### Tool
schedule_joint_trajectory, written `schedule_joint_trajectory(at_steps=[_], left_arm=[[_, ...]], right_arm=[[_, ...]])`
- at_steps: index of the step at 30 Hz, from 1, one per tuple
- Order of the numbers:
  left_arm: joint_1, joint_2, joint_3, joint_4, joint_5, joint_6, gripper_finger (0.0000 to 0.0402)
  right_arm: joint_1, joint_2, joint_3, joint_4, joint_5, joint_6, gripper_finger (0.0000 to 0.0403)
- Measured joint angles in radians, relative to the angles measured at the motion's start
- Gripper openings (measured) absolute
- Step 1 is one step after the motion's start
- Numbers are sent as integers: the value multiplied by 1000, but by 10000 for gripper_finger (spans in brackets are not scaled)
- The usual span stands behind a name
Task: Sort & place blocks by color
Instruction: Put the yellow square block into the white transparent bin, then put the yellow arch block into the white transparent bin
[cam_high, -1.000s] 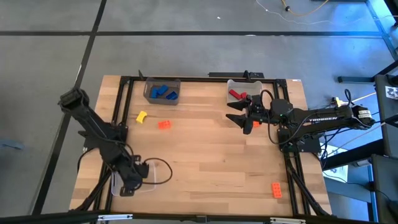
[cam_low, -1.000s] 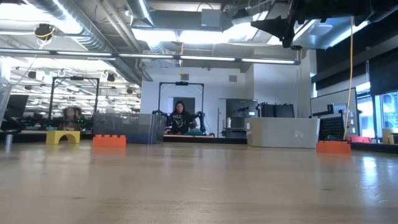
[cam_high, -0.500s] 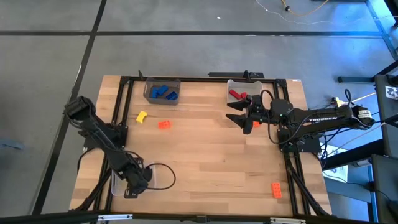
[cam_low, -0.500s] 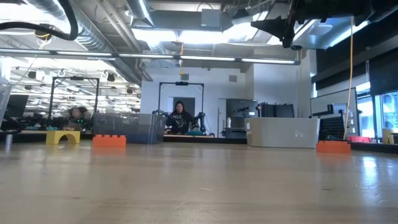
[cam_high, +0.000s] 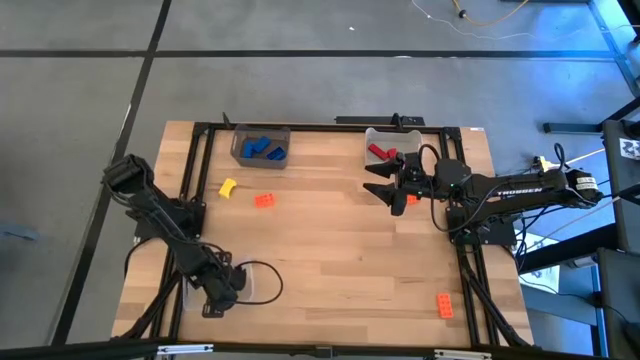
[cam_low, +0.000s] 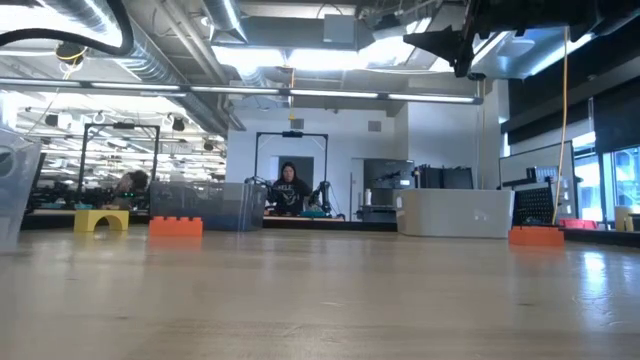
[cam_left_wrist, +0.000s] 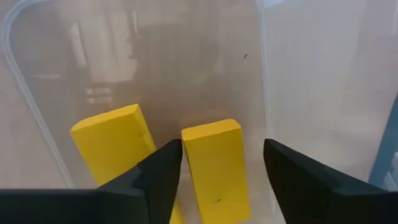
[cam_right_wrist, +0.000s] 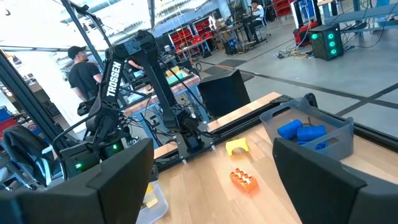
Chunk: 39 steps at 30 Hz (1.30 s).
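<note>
**Left gripper open over yellow blocks in the near-left bin; right gripper waits by the red bin**

On the wooden bench (cam_high: 330, 240), seen from above, the left gripper (cam_high: 222, 296) sits at about 7 o'clock, low over a clear bin (cam_high: 248, 284) at the near-left corner. Its wrist camera looks straight down into that bin (cam_left_wrist: 311, 81): the two dark fingers (cam_left_wrist: 155, 177) stand apart, and a yellow block (cam_left_wrist: 214, 162) lies between them without either finger pressing on it. A second yellow block (cam_left_wrist: 112, 143) lies just beside the first, outside one finger. Both rest on the bin floor.

The right gripper (cam_high: 382, 186) hangs at about 2 o'clock, its fingers spread wide and empty, just beside the bin with the red block (cam_high: 378, 152). An orange block (cam_high: 399, 205) shows right beneath the gripper's fingers; it lies well below them, not touching.

At about 11 o'clock a bin (cam_high: 240, 152) holds the blue blocks (cam_high: 262, 149). Near it on bare wood lie an arch-shaped yellow block (cam_high: 228, 187) and an orange block (cam_high: 265, 200), slightly apart from each other. Another orange block (cam_high: 444, 305) lies alone at about 5 o'clock, near the bench edge.

From bench height, a person (cam_low: 289, 190) sits in the room well behind.
</note>
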Motion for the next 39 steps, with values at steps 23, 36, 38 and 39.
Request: schedule_joint_trajectory(at_steps=[23,36,38,39], left_arm=[[211,-456,11,-315,-16,127,239],[771,-526,130,71,-211,717,240],[854,-526,130,196,-152,774,240],[892,-526,126,261,-132,786,240]], right_arm=[[0,0,0,-56,0,-11,329],[0,0,0,-54,79,-38,329],[0,0,0,-53,79,-43,329],[0,0,0,-52,79,-54,329]])
